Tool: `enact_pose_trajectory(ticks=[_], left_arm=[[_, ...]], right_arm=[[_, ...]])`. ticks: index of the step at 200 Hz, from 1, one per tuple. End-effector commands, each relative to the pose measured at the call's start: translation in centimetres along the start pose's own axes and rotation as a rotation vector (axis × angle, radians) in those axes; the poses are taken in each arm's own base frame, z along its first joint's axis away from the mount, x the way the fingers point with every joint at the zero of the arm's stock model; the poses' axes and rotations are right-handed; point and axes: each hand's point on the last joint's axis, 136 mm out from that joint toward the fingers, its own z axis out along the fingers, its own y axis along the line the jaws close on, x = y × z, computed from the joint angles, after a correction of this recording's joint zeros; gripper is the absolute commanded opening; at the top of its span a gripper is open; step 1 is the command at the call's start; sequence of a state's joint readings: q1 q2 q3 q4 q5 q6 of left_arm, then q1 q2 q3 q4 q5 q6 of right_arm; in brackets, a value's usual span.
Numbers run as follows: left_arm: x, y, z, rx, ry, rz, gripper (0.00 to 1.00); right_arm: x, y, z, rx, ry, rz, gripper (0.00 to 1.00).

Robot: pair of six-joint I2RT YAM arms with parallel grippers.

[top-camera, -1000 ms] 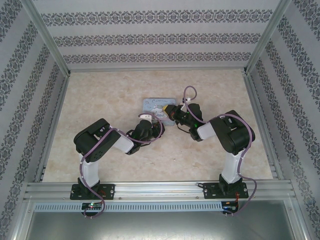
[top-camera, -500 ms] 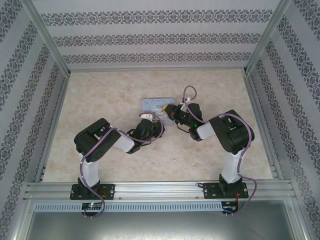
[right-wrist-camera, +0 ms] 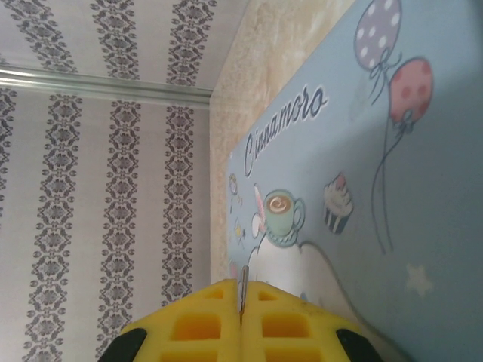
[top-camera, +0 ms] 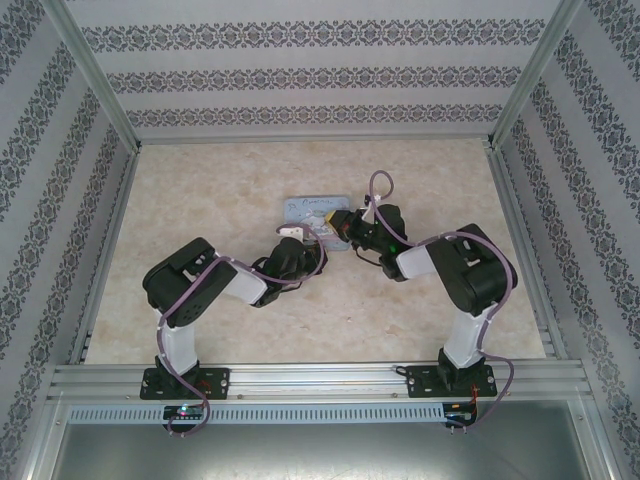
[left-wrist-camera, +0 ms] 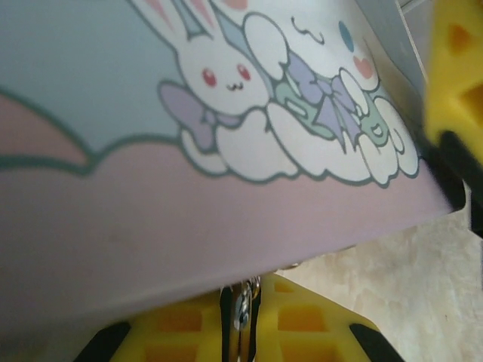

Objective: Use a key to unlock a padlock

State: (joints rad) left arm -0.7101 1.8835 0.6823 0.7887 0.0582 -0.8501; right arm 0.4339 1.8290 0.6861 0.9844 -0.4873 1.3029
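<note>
Left pincer (left-wrist-camera: 240, 296) is clamped on the padlock (left-wrist-camera: 242, 311), right pincer (right-wrist-camera: 243, 311) is pinching the key (right-wrist-camera: 244, 285), tip sticking out toward the lock just left.

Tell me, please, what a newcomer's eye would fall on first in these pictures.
The pale-blue cartoon tin at the middle of the table draws the eye first, its bunny and balloons large in the wrist views. Next come the two grippers, one at its near edge and one over its middle: the left gripper is closed on a small silvery metal piece, and the right gripper pinches a thin metal sliver, likely the key.
</note>
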Motion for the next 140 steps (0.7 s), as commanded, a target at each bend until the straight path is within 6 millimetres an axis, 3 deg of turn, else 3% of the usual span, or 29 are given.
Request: enact_pose_trajectory(ticks=[1,36,81,92,140], left_arm=[[-0.5,-0.2,-1.3,0.007,0.019,-0.044,0.00],[-1.2,-0.2,-2.4,0.035,0.027,-0.105,0.00],[-1.8,-1.4,-3.2,0.115,0.063,-0.156,0.00],[-2.1,-2.0,-3.3,0.142,0.072,-0.164,0.00],[-2.7,-4.9,-3.8,0.270,0.131,-0.221,0.00]], right_arm=[[0.8,2.1,-1.9,-0.030,0.033,-0.061,0.00],[3.0,2.5,-4.8,-0.038,0.074,-0.118,0.00],[5.7,1.5,-8.7,-0.033,0.078,-0.166,0.00],[6.9,-0.3,-9.9,0.005,0.085,-0.157,0.00],[8.8,-2.6,-12.2,0.071,0.047,-0.158,0.00]])
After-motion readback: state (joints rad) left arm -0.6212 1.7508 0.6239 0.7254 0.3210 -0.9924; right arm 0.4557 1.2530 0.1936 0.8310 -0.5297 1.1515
